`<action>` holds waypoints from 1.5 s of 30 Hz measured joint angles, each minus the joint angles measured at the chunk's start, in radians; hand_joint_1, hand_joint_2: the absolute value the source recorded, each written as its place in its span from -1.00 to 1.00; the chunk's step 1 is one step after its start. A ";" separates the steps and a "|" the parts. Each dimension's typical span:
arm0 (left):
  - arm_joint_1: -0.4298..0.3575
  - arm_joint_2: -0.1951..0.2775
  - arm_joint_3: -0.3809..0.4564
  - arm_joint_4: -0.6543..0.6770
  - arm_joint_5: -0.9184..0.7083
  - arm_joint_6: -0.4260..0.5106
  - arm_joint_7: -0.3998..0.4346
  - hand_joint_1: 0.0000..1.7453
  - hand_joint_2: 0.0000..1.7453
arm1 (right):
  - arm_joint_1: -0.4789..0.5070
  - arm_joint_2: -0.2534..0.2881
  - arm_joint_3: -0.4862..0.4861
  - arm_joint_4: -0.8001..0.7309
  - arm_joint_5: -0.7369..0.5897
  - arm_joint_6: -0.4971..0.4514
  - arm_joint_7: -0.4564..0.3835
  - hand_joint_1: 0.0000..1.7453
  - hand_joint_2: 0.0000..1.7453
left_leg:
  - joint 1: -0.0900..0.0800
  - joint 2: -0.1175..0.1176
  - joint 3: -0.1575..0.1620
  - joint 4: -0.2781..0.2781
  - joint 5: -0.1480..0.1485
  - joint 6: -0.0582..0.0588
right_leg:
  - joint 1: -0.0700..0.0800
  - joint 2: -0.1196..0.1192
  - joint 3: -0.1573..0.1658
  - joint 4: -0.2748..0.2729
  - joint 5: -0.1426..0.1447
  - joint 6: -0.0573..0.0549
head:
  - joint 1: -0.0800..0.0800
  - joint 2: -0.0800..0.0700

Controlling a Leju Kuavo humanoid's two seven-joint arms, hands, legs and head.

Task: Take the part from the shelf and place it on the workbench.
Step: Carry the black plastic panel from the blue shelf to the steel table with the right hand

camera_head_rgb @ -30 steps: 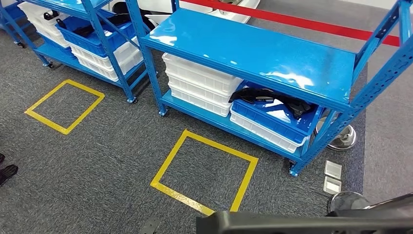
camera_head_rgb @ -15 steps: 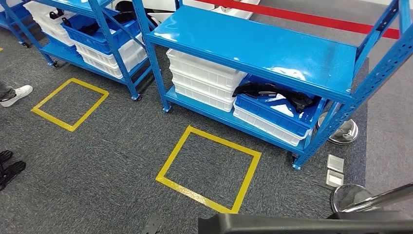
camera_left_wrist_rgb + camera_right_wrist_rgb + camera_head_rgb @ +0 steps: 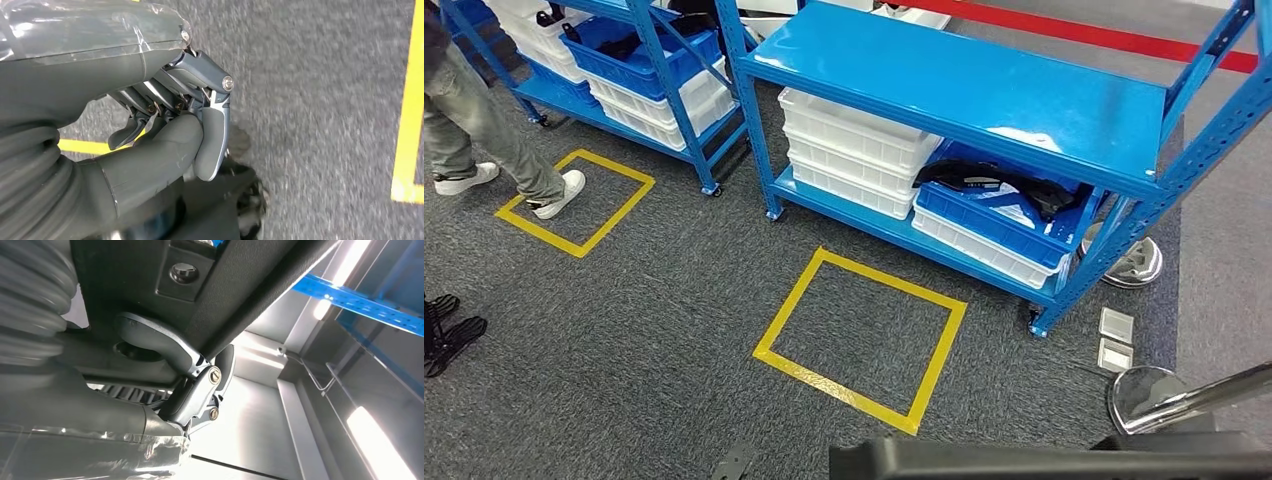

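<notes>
Head view: a long black part [image 3: 1064, 462] runs across the bottom edge of the picture, low in front of the robot. Ahead stands a blue shelf [image 3: 969, 90] with a bare top board. On its lower board sit stacked white bins [image 3: 854, 150] and, beside them, a blue bin [image 3: 999, 225] on a white one, with more black parts [image 3: 999, 185] lying in it. A yellow tape square [image 3: 861, 338] marks the grey carpet [image 3: 644, 330] in front of the shelf. A second shelf [image 3: 639, 60] with bins stands further left, and a person's legs [image 3: 484, 130] are stepping into another tape square [image 3: 574, 203] there.

Left wrist view: the left hand [image 3: 175, 130] hangs over the carpet, its fingers [image 3: 212, 135] curled in against the thumb, with nothing between them.

Right wrist view: the right hand [image 3: 185, 385] has its fingers [image 3: 155, 340] hooked around the edge of the black part [image 3: 215, 285], which lies across it and hides much of the hand. Blue shelf beams [image 3: 355, 302] show behind.
</notes>
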 joint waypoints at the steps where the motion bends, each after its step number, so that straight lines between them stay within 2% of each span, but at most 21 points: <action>1: -0.001 0.000 0.000 0.000 -0.001 0.003 0.000 1.00 1.00 | 0.000 0.000 0.000 0.000 0.000 0.000 0.001 1.00 1.00 | 0.000 0.002 -0.003 -0.003 0.006 0.009 | -0.002 0.001 -0.008 0.017 -0.015 0.004 | 0.002 0.000; 4: -0.002 0.000 0.000 0.000 -0.003 0.009 0.000 1.00 1.00 | -0.001 0.000 0.000 0.000 0.000 0.000 0.002 1.00 1.00 | -0.004 0.006 -0.019 -0.006 0.022 0.029 | -0.004 0.001 -0.075 0.181 -0.119 0.010 | 0.011 0.000; 5: -0.001 0.000 0.000 0.000 -0.004 0.010 0.000 1.00 1.00 | 0.000 0.000 0.000 0.001 0.000 0.000 0.003 1.00 1.00 | -0.008 0.007 -0.025 -0.005 0.026 0.032 | -0.003 0.001 -0.097 0.239 -0.144 0.011 | 0.013 0.000; 6: -0.001 0.000 0.000 0.000 -0.005 0.011 0.000 1.00 1.00 | 0.000 0.000 0.000 0.002 -0.001 0.000 0.004 1.00 1.00 | -0.011 0.007 -0.031 -0.003 0.029 0.033 | -0.003 0.001 -0.105 0.270 -0.152 0.010 | 0.013 0.000; 7: -0.001 0.000 0.000 0.000 -0.006 0.012 0.000 1.00 1.00 | 0.000 0.000 0.000 0.003 -0.001 0.000 0.004 1.00 1.00 | -0.013 0.008 -0.035 -0.002 0.031 0.033 | -0.002 0.001 -0.094 0.263 -0.140 0.007 | 0.013 0.000; 8: -0.001 0.000 0.000 0.000 -0.006 0.013 0.000 1.00 1.00 | 0.000 0.000 0.000 0.003 -0.001 0.000 0.005 1.00 1.00 | -0.015 0.008 -0.036 -0.001 0.032 0.033 | 0.000 0.002 -0.064 0.217 -0.111 0.002 | 0.013 0.000; 10: -0.001 0.000 0.000 0.000 -0.007 0.015 0.000 1.00 1.00 | -0.001 0.000 0.000 0.004 -0.002 0.000 0.005 1.00 1.00 | -0.018 0.007 -0.037 0.002 0.033 0.032 | 0.008 0.001 0.015 0.079 -0.053 -0.013 | 0.013 0.000; 12: -0.002 -0.001 0.000 0.000 -0.007 0.016 0.000 1.00 1.00 | -0.003 0.000 0.000 0.004 -0.002 0.000 0.005 1.00 1.00 | -0.019 0.008 -0.043 0.005 0.036 0.025 | 0.016 0.001 0.053 -0.002 -0.035 -0.022 | 0.013 0.000; 14: -0.002 -0.001 0.000 0.000 -0.008 0.017 0.000 1.00 1.00 | -0.004 0.000 0.000 0.004 -0.002 0.000 0.005 1.00 1.00 | -0.018 0.010 -0.050 0.005 0.041 0.015 | 0.018 0.001 0.053 -0.018 -0.035 -0.025 | 0.013 0.000; 16: -0.002 -0.001 0.000 0.000 -0.008 0.018 0.000 1.00 1.00 | -0.005 0.000 0.000 0.003 -0.002 0.000 0.005 1.00 1.00 | -0.019 0.009 -0.056 0.022 0.026 0.005 | 0.012 -0.002 0.054 -0.031 -0.027 -0.032 | 0.012 0.000; 18: -0.002 -0.001 0.000 0.000 -0.008 0.019 0.000 1.00 1.00 | -0.006 0.000 0.000 0.004 -0.002 0.000 0.005 1.00 1.00 | -0.016 0.007 -0.089 0.105 -0.029 -0.006 | 0.007 -0.005 0.055 -0.040 -0.021 -0.038 | 0.009 0.000; 20: 0.000 -0.001 0.000 0.000 -0.008 0.019 0.000 1.00 1.00 | -0.006 0.000 0.000 0.004 -0.002 0.000 0.006 1.00 1.00 | -0.009 0.007 -0.145 0.233 -0.088 -0.017 | 0.006 -0.007 0.050 -0.038 -0.020 -0.040 | 0.006 0.000; 21: 0.001 -0.001 0.000 0.000 -0.008 0.019 0.000 1.00 1.00 | -0.006 0.000 0.000 0.004 -0.003 0.000 0.006 1.00 1.00 | -0.005 0.007 -0.161 0.275 -0.099 -0.021 | 0.006 -0.007 0.048 -0.036 -0.020 -0.040 | 0.006 0.000; 22: 0.002 -0.001 0.000 0.000 -0.008 0.019 0.000 1.00 1.00 | -0.006 0.000 0.000 0.004 -0.004 0.000 0.007 1.00 1.00 | -0.001 0.007 -0.160 0.279 -0.090 -0.025 | 0.005 -0.007 0.047 -0.033 -0.020 -0.039 | 0.006 0.000; 23: 0.002 -0.001 0.000 0.000 -0.008 0.019 0.000 1.00 1.00 | -0.005 0.000 0.000 0.005 -0.006 0.000 0.008 1.00 1.00 | 0.004 0.007 -0.141 0.245 -0.065 -0.029 | 0.003 -0.007 0.046 -0.029 -0.021 -0.037 | 0.006 0.000; 25: 0.001 -0.001 0.000 0.000 -0.008 0.019 0.000 1.00 1.00 | -0.006 0.000 0.000 0.005 -0.013 0.000 0.010 1.00 1.00 | 0.013 0.007 -0.076 0.117 -0.005 -0.036 | -0.001 -0.006 0.042 -0.017 -0.027 -0.028 | 0.005 0.000; 27: 0.000 -0.001 0.000 0.000 -0.007 0.019 0.000 1.00 1.00 | -0.006 0.000 0.000 0.005 -0.031 0.000 0.010 1.00 1.00 | 0.014 0.005 -0.043 0.037 0.017 -0.032 | 0.001 -0.004 0.032 -0.001 -0.034 -0.015 | 0.006 0.000; 32: 0.005 -0.001 0.000 0.000 -0.002 0.019 -0.001 1.00 1.00 | -0.006 -0.010 0.005 0.006 -0.133 0.000 0.017 1.00 1.00 | 0.007 0.003 -0.046 0.026 0.013 -0.017 | 0.002 -0.002 0.029 0.004 -0.039 -0.035 | 0.008 0.000; 36: 0.004 -0.001 0.000 0.000 0.000 0.014 -0.002 1.00 1.00 | -0.006 -0.023 0.010 0.006 -0.184 0.000 0.026 1.00 1.00 | 0.005 0.004 -0.046 0.026 0.012 -0.009 | 0.001 -0.001 0.033 -0.006 -0.032 -0.021 | 0.009 0.000; 40: 0.003 -0.001 0.000 0.000 0.000 0.013 -0.002 1.00 1.00 | -0.008 -0.032 0.011 0.009 -0.148 0.000 0.016 1.00 1.00 | 0.002 0.004 -0.046 0.027 0.011 -0.007 | -0.002 -0.002 0.034 -0.010 -0.031 -0.001 | 0.008 0.000; 45: 0.003 -0.001 0.000 0.000 0.002 0.013 -0.002 1.00 1.00 | -0.009 -0.054 0.018 0.017 -0.208 0.000 0.015 1.00 1.00 | 0.002 0.004 -0.045 0.026 0.010 -0.006 | -0.002 -0.002 0.034 -0.010 -0.034 0.004 | 0.008 0.000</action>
